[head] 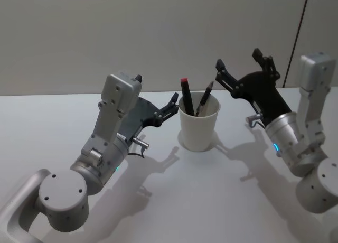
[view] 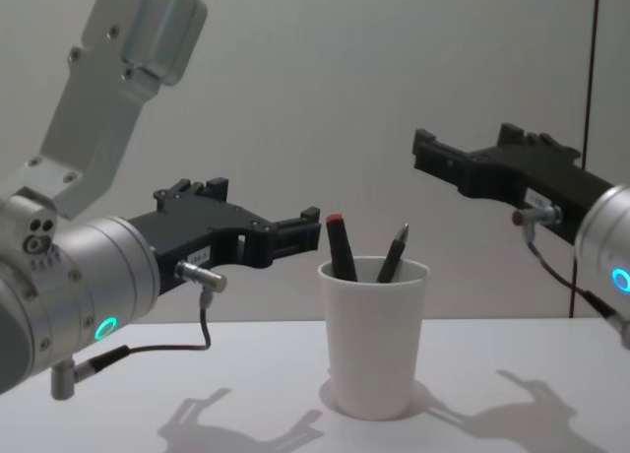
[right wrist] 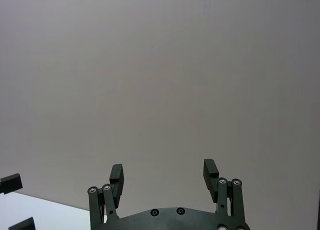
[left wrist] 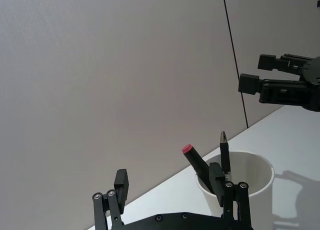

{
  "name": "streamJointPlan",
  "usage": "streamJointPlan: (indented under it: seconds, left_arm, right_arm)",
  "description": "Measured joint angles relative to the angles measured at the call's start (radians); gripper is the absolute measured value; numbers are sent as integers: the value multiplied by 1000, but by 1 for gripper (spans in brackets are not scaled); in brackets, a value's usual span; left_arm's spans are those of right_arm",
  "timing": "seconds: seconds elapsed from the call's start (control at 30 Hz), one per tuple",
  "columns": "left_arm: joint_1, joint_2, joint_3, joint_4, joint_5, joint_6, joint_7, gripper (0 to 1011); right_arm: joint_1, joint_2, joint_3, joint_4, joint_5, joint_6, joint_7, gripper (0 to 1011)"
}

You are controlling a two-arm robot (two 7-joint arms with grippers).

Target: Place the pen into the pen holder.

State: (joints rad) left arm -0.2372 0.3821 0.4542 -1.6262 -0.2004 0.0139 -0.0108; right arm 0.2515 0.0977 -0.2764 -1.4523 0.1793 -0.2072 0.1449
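While the pen holder (head: pixel 199 128) stands upright on the white table (head: pixel 42 121) with the red-capped pen (head: pixel 186 94) and a dark pen (head: pixel 204 99) inside, the left gripper (head: pixel 171 101) beside its rim and the right gripper (head: pixel 240 68) higher up both hang wide and empty

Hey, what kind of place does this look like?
Probably a lab or test bench: a bare white table against a plain wall, with only a paper cup pen holder holding two pens between the open left gripper and right gripper.
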Motion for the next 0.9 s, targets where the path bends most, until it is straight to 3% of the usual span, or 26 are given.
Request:
streamJointPlan:
  seconds: [0.17,0.9]
  left_arm:
    - [0,0,0,0,0,0,0,1001]
    - [0,0,0,0,0,0,0,1001]
  right_arm:
    - [-30,27,6,-36,12,26,-9,1001]
    - [-232,209,45,-274,95,211,-69,1001]
